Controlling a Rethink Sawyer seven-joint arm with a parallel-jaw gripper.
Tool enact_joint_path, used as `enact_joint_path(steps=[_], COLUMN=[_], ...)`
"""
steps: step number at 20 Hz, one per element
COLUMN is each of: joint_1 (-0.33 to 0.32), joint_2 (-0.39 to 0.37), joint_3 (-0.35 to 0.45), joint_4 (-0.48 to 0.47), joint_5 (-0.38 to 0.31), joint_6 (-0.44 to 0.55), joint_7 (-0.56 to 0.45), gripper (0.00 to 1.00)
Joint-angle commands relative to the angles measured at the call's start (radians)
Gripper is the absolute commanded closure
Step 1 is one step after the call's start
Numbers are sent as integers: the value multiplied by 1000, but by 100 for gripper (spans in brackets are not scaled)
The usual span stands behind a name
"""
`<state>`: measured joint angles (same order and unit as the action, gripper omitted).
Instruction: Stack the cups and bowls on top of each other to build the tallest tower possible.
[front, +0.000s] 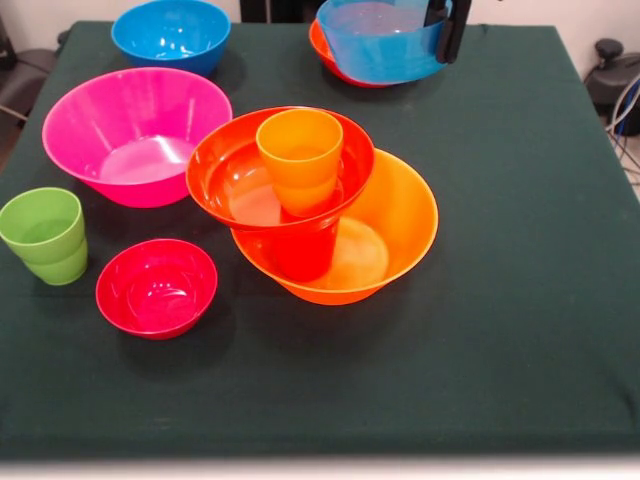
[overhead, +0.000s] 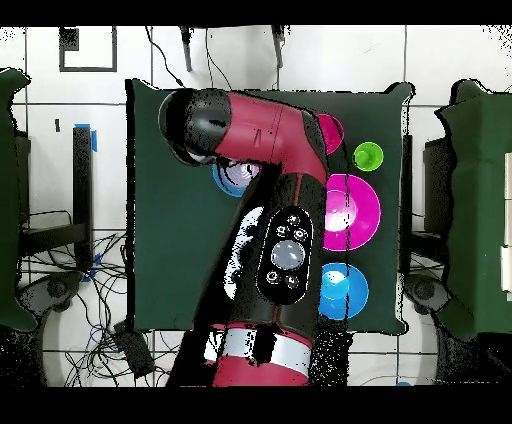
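Here, a light blue bowl (front: 385, 42) hangs tilted above a red-orange bowl (front: 322, 46), its rim clenched in the black pincer (front: 446, 38). Well below and left of the pincer, the tower (front: 330, 215) stands on the green surface (front: 500, 300).

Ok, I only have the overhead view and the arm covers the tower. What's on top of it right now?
Observer: An orange cup, upright, sitting inside a red-orange bowl.
Operator: And what does that bowl rest on?
Observer: A red-orange cup standing in the wide orange bowl; the red-orange bowl sits off-centre and overhangs the orange rim on one side.
Operator: What has the gripper got?
Observer: The gripper straddles the rim of a blue bowl and appears to hold it just in front of another red-orange bowl.
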<state>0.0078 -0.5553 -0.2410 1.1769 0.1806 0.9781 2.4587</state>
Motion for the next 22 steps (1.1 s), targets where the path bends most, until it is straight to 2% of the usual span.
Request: enact_joint_path(steps=[1, 5, 9, 14, 17, 22], joint_1=[-42, -64, -76, -89, -96, -115], joint_2=[17, 38, 36, 28, 37, 73], joint_3=[145, 165, 183, 202, 212, 228], joint_4=[-73, -147, -171, -181, -183, -246], joint_5=[-92, -107, -110, -120, -134, -158], joint_6=[125, 193, 235, 252, 227, 247], joint_7=[-235, -255, -260, -264, -274, -311], gripper=[100, 100, 100, 100, 100, 100])
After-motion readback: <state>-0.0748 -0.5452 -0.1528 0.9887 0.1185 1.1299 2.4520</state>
